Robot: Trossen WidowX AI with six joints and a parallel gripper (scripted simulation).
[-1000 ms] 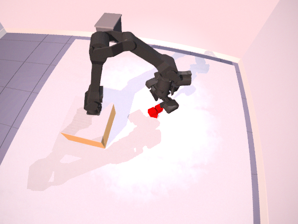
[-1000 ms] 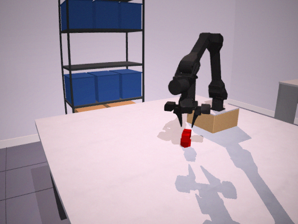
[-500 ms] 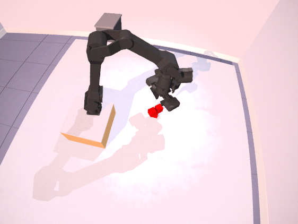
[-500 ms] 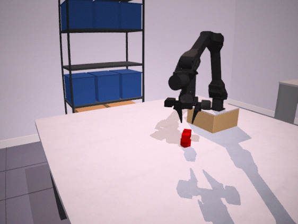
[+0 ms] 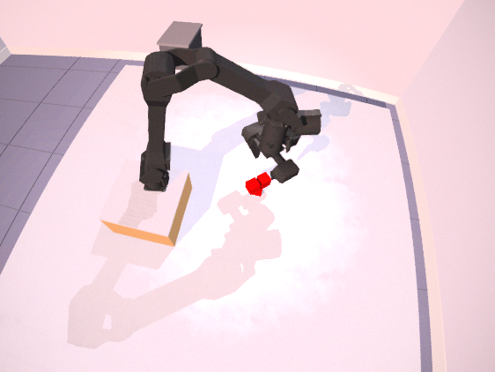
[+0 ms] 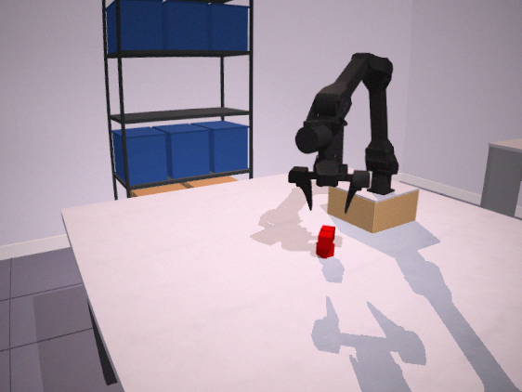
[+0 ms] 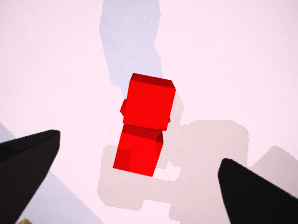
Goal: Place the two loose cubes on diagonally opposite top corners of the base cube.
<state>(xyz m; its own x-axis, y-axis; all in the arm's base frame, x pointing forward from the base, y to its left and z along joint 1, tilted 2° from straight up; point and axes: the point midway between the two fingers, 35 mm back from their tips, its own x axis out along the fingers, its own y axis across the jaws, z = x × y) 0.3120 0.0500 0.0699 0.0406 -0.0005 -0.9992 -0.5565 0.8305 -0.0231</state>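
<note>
Clearly the hand (image 6: 328,205) hangs wide and holds nothing, above the red cubes (image 6: 326,241), which sit stacked near the middle of the surface (image 6: 186,279), well off every edge. They look small, rigid, light and probably slick-faced; any regrasp should pinch two opposite flat sides squarely, to avoid toppling the stack.

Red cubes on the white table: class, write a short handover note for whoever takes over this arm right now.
Tool: open, holding nothing, raised above the stack.
Things: red base cube on the white table; one red loose cube sits on top of it, offset toward one corner. A second loose cube sits at the diagonally opposite corner.
Done: both loose cubes placed and let go.
Left: confirm the gap, then move the arm clear.
</note>
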